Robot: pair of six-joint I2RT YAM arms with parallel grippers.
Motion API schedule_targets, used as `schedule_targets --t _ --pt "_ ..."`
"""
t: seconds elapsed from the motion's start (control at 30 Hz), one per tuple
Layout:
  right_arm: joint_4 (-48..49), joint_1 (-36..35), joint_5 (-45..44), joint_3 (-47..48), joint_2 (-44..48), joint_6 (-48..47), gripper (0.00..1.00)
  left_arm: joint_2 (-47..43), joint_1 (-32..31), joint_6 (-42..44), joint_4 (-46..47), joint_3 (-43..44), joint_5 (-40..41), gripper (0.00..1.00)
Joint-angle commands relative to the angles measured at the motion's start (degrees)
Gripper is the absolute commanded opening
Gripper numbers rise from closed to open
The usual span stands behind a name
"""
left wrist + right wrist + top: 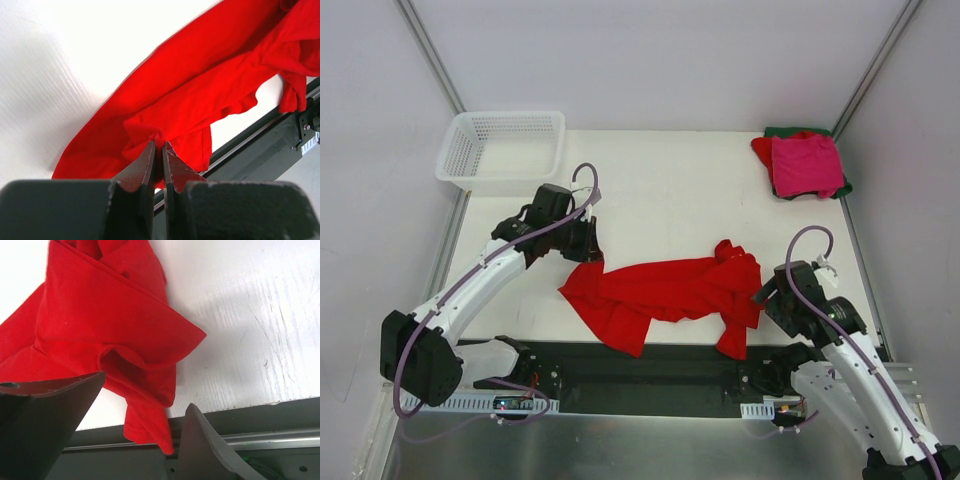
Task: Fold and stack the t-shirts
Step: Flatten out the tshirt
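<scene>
White table [670,190], red t-shirt [665,290], folded stack [807,165], basket [505,118]

Bright red cloth t-shirt [665,290] fills the gap between both pairs of jaws. Bare white tabletop [670,190] lies beyond, with a white plastic mesh basket [500,150] past the left jaws and a folded magenta-pink t-shirt [807,165] past the right.

Bright red t-shirt [665,290]: unfolded, crumpled, stretched left to right along the near part of the table [670,190]; two ends are draped over the near edge.
Magenta-pink t-shirt [807,165]: folded, laid topmost at the far right corner.
Red t-shirt [761,150]: seen beneath it, at its left.
Dark green t-shirt [782,131]: lowest, only edges shown.
</scene>
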State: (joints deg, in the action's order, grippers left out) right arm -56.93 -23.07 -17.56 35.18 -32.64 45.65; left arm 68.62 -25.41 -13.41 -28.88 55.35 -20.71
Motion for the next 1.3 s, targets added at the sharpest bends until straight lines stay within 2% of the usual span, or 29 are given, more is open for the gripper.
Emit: schedule_targets --t 0.0,0.17,0.33,0.57,0.77,1.27 --pt "0.7 0.3 -1.0 -1.4 -0.8 3.8 0.72 0.8 0.8 1.8 1.8 0.2 -2.3 0.03" --pt "4.4 0.2 -1.2 -1.5 -3.0 4.1 0.62 1.6 1.3 2.2 2.1 0.2 -3.1 0.03" --pt "7.4 0.3 -0.5 -1.3 -5.7 4.1 0.58 2.2 1.9 2.7 2.1 0.5 -3.5 0.03" --pt "6.3 0.3 -3.4 -0.6 -5.4 5.0 0.58 3.4 2.4 2.9 2.1 1.2 -4.3 0.03" --pt "1.3 0.3 -8.6 2.5 -2.9 5.7 0.59 4.2 2.6 3.0 2.2 1.9 -5.0 0.03" --pt "4.5 0.4 -6.1 -0.1 -4.8 6.5 0.59 4.8 3.1 3.3 2.5 1.7 -5.0 0.03"
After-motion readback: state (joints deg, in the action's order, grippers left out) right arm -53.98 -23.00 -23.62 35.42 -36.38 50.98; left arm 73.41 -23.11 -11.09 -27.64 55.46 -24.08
